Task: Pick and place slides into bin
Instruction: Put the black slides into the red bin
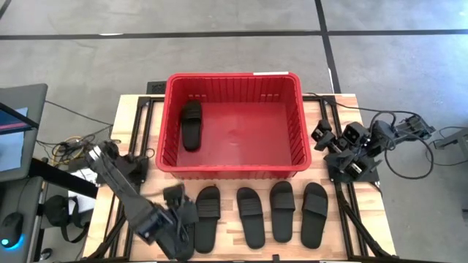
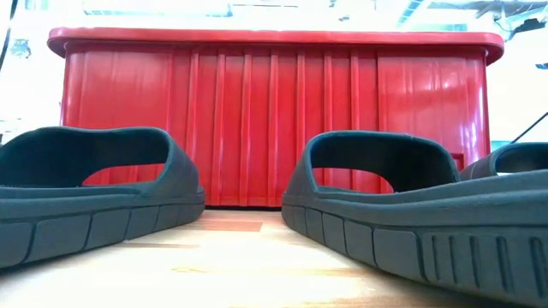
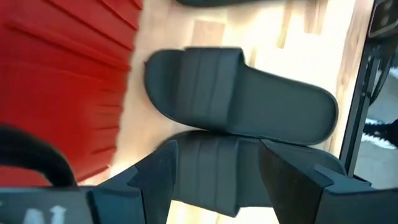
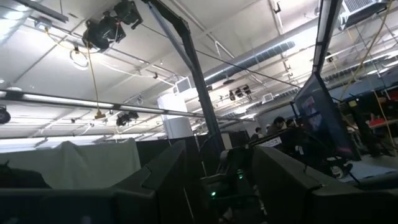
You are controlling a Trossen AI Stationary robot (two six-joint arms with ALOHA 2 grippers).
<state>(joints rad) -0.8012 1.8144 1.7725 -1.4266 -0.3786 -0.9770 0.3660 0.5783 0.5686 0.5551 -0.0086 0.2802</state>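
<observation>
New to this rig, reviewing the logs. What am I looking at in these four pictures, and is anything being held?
It is a table robot with two dark arms, each ending in two fingers. One picture looks straight down, one sits at table height, and one camera rides on each wrist.

A red bin stands at the table's far side with one black sandal already inside. Five more sandals lie in a row on the wood in front of it.

The left gripper is still well above the leftmost sandal, fingers part open; nothing is lifted yet. The next sandal lies just beyond it.

The right gripper is parked beside the bin, holding nothing; its camera looks up at the ceiling.
</observation>
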